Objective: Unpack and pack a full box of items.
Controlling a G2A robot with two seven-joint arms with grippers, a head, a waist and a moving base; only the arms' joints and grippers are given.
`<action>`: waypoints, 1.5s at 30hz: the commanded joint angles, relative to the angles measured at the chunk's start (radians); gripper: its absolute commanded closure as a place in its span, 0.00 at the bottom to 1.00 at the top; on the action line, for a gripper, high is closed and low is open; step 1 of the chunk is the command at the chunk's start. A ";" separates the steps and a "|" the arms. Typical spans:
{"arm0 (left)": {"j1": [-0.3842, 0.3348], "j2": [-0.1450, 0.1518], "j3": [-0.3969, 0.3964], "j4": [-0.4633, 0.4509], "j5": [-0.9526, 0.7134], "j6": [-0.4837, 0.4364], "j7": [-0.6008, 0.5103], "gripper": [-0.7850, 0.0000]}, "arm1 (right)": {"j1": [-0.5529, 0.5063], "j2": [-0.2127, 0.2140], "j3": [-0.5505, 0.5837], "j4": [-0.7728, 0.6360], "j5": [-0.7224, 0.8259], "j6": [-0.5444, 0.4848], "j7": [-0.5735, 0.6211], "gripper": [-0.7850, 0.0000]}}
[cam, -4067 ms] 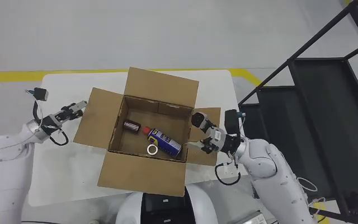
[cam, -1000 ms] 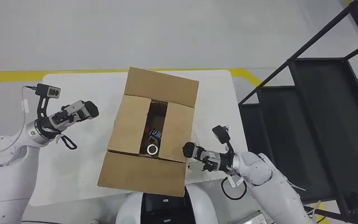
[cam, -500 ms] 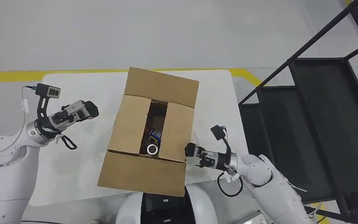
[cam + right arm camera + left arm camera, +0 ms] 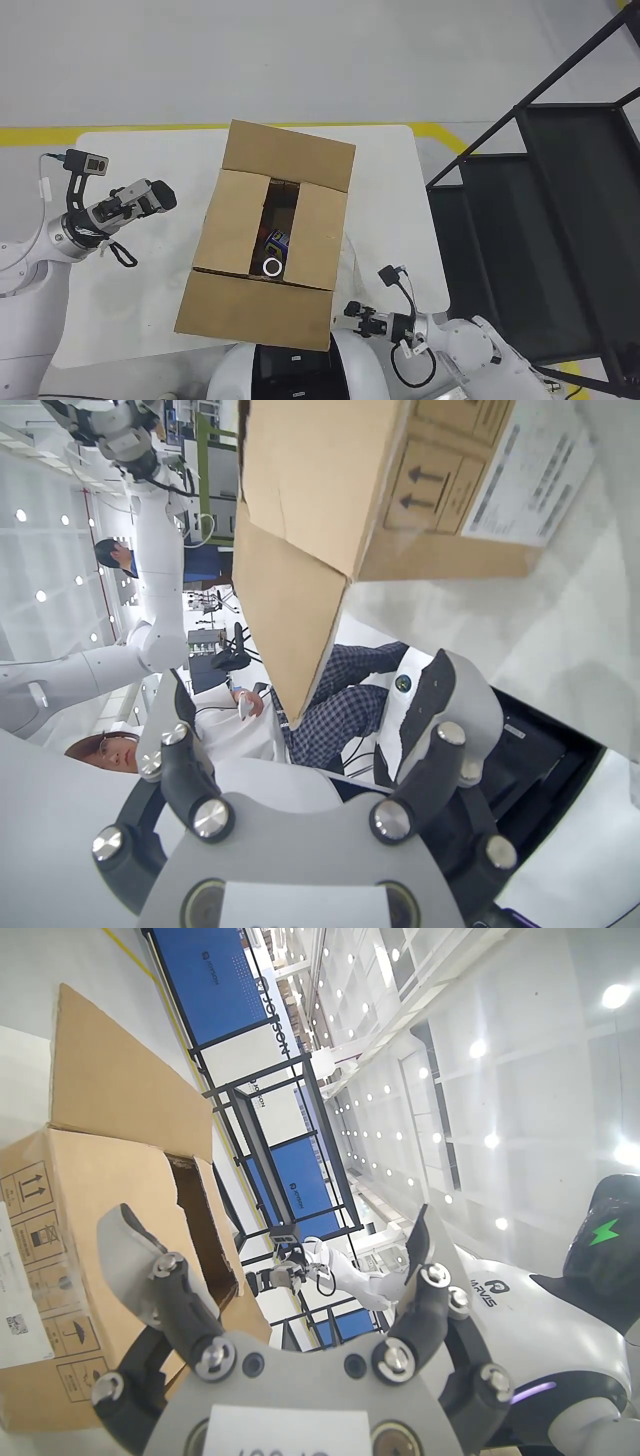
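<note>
The box (image 4: 240,228) sits mid-bench (image 4: 120,300). Its two side flaps (image 4: 316,235), which lay spread out a few seconds ago, are now folded in over the top. A gap between them shows a blue can (image 4: 277,240) inside. The far flap (image 4: 292,150) and near flap (image 4: 255,305) are still open. The right tool (image 4: 352,318), spread wide and empty, has dropped back from the box's right side to the bench's near edge, beside the near flap's corner. The left tool (image 4: 158,196), also wide and empty, has kept its place left of the box, apart from it. I'd say the closing is half done, and the near flap looks like the next one to fold.
</note>
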 commanded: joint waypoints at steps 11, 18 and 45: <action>0.000 0.000 0.000 0.000 0.000 0.000 0.000 0.00 | 0.142 -0.022 -0.179 0.100 0.291 -0.202 0.117 0.00; 0.000 0.000 0.000 0.000 0.000 0.000 0.000 0.00 | 0.226 -0.032 -0.205 0.151 0.485 -0.356 0.120 0.00; 0.027 0.012 0.067 -0.020 0.167 -0.004 -0.170 0.00 | 0.370 -0.052 -0.196 0.251 0.333 -0.340 -0.114 0.00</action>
